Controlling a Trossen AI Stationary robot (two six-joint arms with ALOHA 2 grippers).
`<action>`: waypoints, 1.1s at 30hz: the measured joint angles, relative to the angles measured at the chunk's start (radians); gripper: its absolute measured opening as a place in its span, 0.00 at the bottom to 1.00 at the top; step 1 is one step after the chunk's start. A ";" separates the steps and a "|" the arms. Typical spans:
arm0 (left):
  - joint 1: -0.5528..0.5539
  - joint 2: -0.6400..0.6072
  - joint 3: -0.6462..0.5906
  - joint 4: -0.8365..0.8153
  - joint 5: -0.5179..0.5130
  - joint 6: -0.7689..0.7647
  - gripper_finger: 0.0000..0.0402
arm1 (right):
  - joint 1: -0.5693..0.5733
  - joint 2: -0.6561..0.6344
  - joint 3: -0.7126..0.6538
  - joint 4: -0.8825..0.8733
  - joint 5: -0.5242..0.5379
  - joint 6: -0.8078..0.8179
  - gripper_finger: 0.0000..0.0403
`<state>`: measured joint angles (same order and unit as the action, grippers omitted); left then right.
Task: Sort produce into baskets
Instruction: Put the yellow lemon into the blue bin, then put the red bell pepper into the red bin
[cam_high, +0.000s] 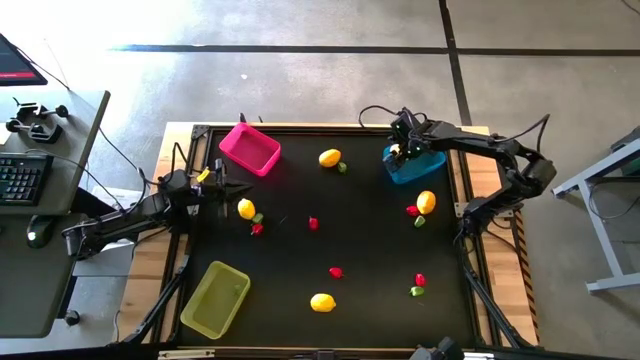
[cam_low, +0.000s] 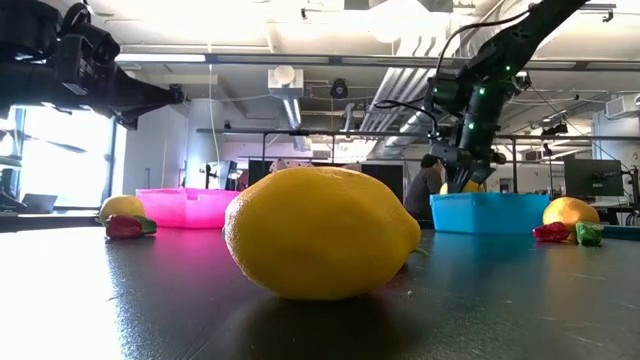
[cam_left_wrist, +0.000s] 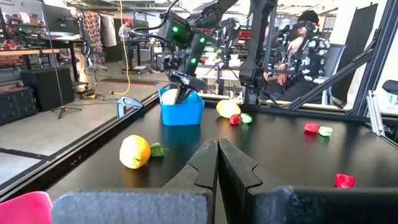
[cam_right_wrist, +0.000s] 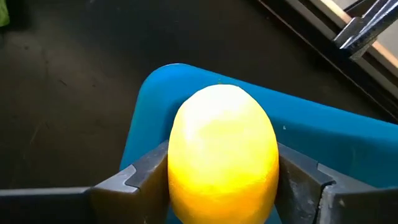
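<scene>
The lemon (cam_right_wrist: 222, 155) is gripped between the 2 fingers of the right end effector (cam_high: 402, 150), directly above the blue basket (cam_high: 414, 166), its long axis lying across the basket; release there seems the likely next move. The left end effector (cam_high: 238, 187) is held clenched and empty beside the pink basket (cam_high: 250, 149).

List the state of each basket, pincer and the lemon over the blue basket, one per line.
Pink basket: upright, empty.
Yellow-green basket: upright, empty.
Blue basket: upright, under the right pincer.
Lemon: between the right pincer's fingers, over the blue basket.
Right pincer: around the lemon, above the blue basket.
Left pincer: shut, empty, beside the pink basket.
</scene>
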<state>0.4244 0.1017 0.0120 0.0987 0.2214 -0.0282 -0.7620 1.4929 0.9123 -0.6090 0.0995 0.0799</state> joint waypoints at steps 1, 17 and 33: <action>0.000 0.000 0.000 -0.002 0.000 -0.008 0.00 | 0.000 0.000 -0.003 0.001 0.000 0.004 0.54; 0.000 0.000 0.000 -0.012 -0.001 -0.048 0.00 | -0.011 0.000 -0.050 0.049 -0.017 0.072 0.59; 0.000 0.000 0.000 -0.017 0.055 -0.057 0.00 | -0.005 -0.063 -0.024 -0.024 0.051 -0.010 0.59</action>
<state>0.4248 0.1017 0.0117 0.0822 0.2759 -0.0855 -0.7674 1.4304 0.8881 -0.6325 0.1507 0.0704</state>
